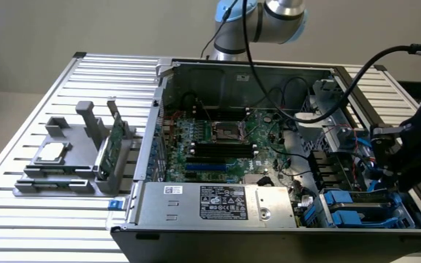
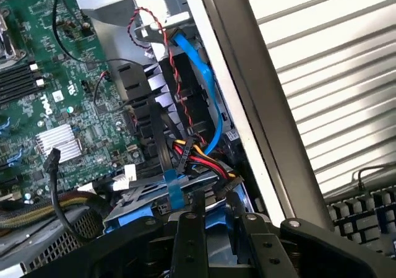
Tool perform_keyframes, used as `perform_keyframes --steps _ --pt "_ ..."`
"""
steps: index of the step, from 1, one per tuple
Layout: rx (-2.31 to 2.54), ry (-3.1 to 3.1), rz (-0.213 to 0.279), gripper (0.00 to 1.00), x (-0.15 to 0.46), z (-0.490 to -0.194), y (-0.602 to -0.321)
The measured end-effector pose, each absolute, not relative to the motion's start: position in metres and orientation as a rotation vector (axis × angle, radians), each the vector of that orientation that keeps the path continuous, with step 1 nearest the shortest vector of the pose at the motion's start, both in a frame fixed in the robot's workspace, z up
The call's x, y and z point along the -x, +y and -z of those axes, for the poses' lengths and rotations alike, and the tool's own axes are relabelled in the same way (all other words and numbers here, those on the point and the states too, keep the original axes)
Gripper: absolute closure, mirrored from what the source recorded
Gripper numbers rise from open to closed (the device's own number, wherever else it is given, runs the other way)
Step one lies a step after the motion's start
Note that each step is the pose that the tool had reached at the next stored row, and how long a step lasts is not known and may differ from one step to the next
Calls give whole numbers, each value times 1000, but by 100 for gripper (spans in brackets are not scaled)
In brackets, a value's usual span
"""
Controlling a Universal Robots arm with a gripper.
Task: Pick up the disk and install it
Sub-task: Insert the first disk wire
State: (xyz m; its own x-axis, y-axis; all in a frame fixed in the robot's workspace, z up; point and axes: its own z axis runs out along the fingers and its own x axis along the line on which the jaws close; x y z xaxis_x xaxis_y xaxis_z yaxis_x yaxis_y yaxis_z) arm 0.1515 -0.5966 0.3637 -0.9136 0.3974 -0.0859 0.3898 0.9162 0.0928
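Inspecting the lower right of the exterior view, I find my gripper (image 2: 213,215) low over the drive bay corner of the open computer case (image 1: 269,244). The disk (image 1: 360,207) lies there in its blue carrier, within the bay and just beside the power supply (image 1: 218,204). Whether I am clamped on the carrier or merely poised at it, I cannot tell (my own housing hides the contact).

Hazards, in my judgement:

1. The blue data cable (image 2: 207,98) and the red, yellow and black power leads (image 2: 197,157) run down to just beside the disk. Any sideways drift of mine could hook them, pulling a connector loose or dragging the disk askew.
2. The case side wall (image 2: 247,117) stands near my wrist. A tilted move would strike it.
3. A skewed carrier could jam in the bay, and its end tabs would fail to latch, leaving the disk loose.
4. A weak hold could let the disk slip toward the motherboard (image 2: 62,104).
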Motion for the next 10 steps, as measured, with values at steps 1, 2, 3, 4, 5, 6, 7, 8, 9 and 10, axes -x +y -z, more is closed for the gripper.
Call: perform_keyframes --steps 1,2,3,4,5,6,7,8,9,10 --pt "-641 2967 -111 72 -151 -364 -597" --pt "-667 2961 -109 72 -151 -363 -597" --pt "-693 2955 -108 72 -151 -363 -597" --pt "-719 2948 -106 72 -151 -363 -597" --pt "-745 2941 -105 72 -151 -363 -597" --pt "-773 2933 -103 72 -151 -363 -597" --pt "-799 2925 -102 72 -151 -363 -597" --pt "-825 2917 -100 72 -151 -363 -597" --pt "-851 2909 -99 72 -151 -363 -597" --pt "-877 2901 -97 72 -151 -363 -597"
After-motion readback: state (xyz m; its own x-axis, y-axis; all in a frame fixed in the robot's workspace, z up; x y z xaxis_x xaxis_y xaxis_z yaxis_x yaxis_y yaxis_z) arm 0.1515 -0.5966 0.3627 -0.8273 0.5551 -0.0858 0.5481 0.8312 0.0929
